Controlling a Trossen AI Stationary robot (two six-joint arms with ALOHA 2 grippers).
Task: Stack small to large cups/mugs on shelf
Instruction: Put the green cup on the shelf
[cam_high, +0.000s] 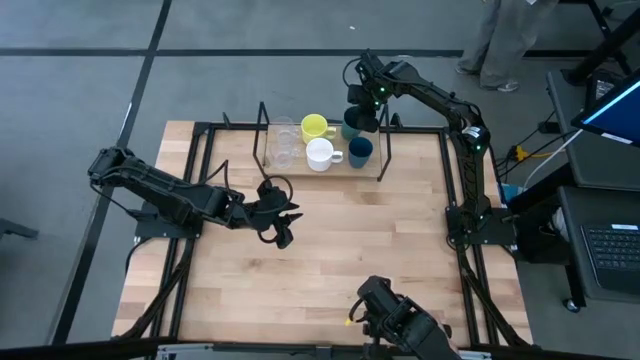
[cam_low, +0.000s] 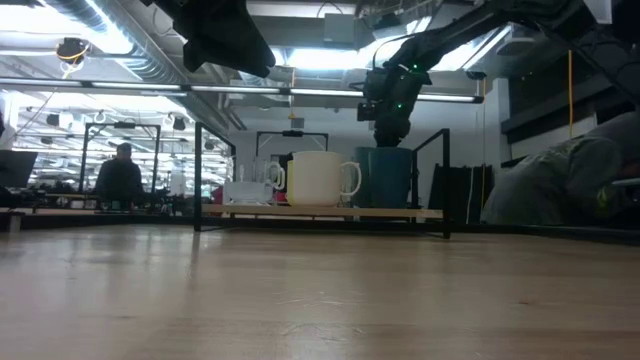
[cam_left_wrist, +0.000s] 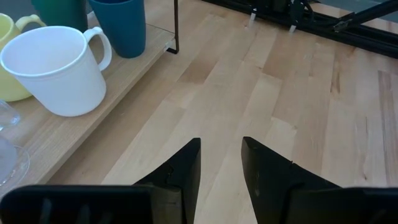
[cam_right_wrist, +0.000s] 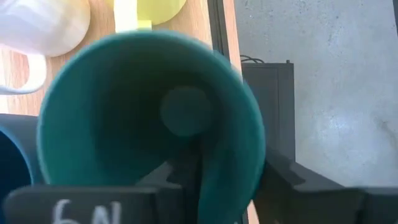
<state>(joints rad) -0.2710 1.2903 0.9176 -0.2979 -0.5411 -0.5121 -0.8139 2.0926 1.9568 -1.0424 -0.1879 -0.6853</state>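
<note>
cups and mugs sit together on the shelf (cam_high: 330, 172) at the far side of the table: clear glass cups (cam_high: 283, 145), yellow mug (cam_high: 314, 127), white mug (cam_high: 320, 154), dark blue cup (cam_high: 360, 150). the right gripper (cam_high: 362, 108) is above the dark green cup (cam_right_wrist: 149, 118), one finger inside its rim and one outside; i cannot tell if it grips. the left gripper (cam_left_wrist: 221, 165) hangs partly open and empty over the table's middle.

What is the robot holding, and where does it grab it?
The right gripper straddles the rim of the green cup, one finger inside, one outside. Whether it really grips cannot be told. The left gripper holds nothing.
</note>
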